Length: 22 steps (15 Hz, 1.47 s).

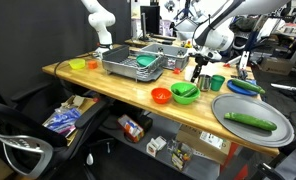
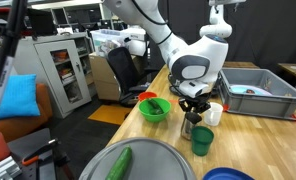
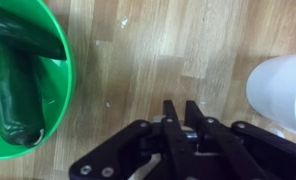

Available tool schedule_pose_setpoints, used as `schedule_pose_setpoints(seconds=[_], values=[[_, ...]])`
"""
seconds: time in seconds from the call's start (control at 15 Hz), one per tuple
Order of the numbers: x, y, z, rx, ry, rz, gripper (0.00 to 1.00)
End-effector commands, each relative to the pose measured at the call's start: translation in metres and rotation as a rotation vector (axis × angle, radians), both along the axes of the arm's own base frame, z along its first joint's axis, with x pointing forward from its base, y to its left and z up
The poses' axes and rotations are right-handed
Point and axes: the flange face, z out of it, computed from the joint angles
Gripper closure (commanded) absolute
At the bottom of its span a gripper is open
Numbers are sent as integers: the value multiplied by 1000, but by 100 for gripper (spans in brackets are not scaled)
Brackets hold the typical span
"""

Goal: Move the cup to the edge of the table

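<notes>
Cup [image 2: 191, 127] stands on tan wooden worktop [image 2: 260, 131]; fingers [image 3: 170, 118] clenched, holding something, green bowl [image 3: 50, 100] with dark vegetable [image 3: 16, 95] at their nine o'clock.

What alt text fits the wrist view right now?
Black gripper fingers, closed on something, reach up from the bottom edge over the light wooden table. A green bowl holding a dark green vegetable sits left; a white cup at right.
</notes>
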Motion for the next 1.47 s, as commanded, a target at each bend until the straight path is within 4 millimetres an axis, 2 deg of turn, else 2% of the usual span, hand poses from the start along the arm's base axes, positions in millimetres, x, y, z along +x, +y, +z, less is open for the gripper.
schedule_pose_setpoints(seconds=[0.0, 0.47, 0.67, 0.8, 1.13, 1.4], values=[[4, -2, 5, -14, 17, 7, 96], [-3, 2, 20, -20, -43, 30, 96], [-14, 8, 35, -33, -98, 43, 96], [-28, 16, 46, -41, -121, 75, 96], [-73, 56, 66, 24, -169, 302, 96], [-117, 71, 79, 28, -147, 444, 96]])
